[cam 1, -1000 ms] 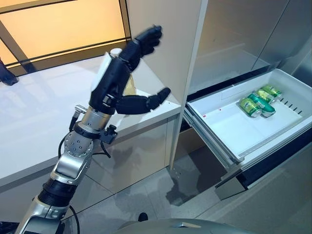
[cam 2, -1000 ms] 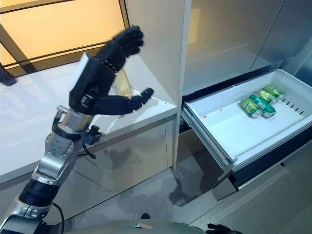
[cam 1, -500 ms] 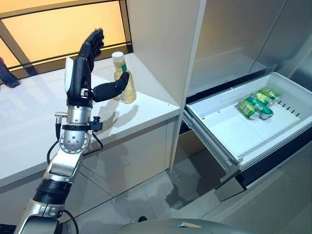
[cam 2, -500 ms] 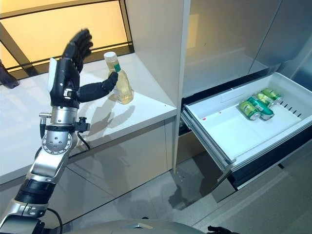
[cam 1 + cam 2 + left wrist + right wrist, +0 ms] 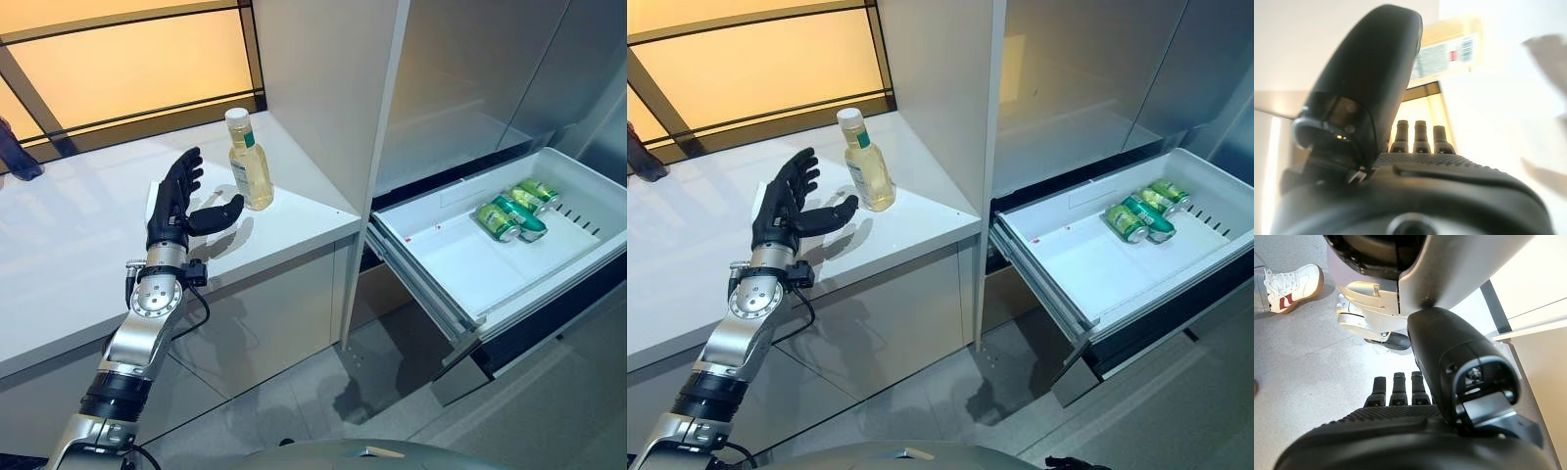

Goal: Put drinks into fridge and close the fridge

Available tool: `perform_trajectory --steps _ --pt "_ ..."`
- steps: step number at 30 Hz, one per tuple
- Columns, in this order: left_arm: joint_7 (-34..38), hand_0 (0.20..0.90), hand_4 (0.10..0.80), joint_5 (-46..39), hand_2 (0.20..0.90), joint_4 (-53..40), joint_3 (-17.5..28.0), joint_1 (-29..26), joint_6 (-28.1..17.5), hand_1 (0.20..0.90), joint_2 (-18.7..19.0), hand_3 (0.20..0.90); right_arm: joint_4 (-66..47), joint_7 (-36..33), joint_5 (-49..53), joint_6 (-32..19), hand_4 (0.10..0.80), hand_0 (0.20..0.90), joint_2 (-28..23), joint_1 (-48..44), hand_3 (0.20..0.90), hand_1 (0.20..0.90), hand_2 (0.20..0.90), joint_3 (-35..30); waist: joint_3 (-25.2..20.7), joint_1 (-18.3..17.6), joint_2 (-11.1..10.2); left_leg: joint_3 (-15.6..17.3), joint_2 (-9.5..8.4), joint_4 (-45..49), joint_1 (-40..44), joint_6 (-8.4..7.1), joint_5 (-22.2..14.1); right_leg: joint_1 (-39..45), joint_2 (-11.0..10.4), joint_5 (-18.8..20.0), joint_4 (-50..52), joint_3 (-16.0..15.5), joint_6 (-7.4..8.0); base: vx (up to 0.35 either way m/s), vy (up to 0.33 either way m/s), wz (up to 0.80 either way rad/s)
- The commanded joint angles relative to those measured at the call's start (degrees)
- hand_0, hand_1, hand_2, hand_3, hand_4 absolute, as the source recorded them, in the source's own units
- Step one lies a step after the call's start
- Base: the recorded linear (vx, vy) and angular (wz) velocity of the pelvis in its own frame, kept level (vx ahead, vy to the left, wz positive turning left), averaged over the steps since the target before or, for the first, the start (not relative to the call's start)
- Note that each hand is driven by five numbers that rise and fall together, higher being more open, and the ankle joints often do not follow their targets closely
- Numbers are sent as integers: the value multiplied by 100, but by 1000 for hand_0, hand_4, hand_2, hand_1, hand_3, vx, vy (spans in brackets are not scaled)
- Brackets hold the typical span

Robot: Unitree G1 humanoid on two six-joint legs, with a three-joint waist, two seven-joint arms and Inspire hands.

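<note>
Bottle (image 5: 249,170) of yellow drink, one, upright on white counter (image 5: 69,245), just beside left hand (image 5: 176,204), apart from spread fingers and thumb. Green cans (image 5: 509,209), seemingly three, lying in open fridge drawer (image 5: 460,269). Right hand (image 5: 1415,426) hanging relaxed, holding nothing.

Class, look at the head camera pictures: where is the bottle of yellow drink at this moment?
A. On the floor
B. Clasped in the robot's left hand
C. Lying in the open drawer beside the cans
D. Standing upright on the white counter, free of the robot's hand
D: the bottle stands upright on the counter, with the open left hand beside it, not touching.
</note>
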Motion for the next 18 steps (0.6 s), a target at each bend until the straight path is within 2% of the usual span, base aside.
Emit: perform_trajectory --steps 1,12,18 --pt "100 900 800 -290 900 -42 385 -947 -298 900 110 900 -26 67 -68 86 800 900 248 -179 900 900 900 40 -97 47 -15 95 -152 38 168 145 -713 -331 -60 129 128 106 348 0 0 0" --pt "-158 900 800 -1241 900 337 260 -1222 -182 900 -80 900 -43 81 -136 171 800 900 223 -211 900 900 900 109 -125 -41 1 155 -151 50 185 141 -715 -344 -62 135 149 149 359 7 2 -2" --pt "-153 900 800 -1420 900 453 244 -1431 -221 900 -81 900 -76 106 -161 229 800 900 202 -231 900 900 900 167 -131 -90 2 186 -151 55 204 146 -727 -348 -63 133 163 181 359 0 0 0"
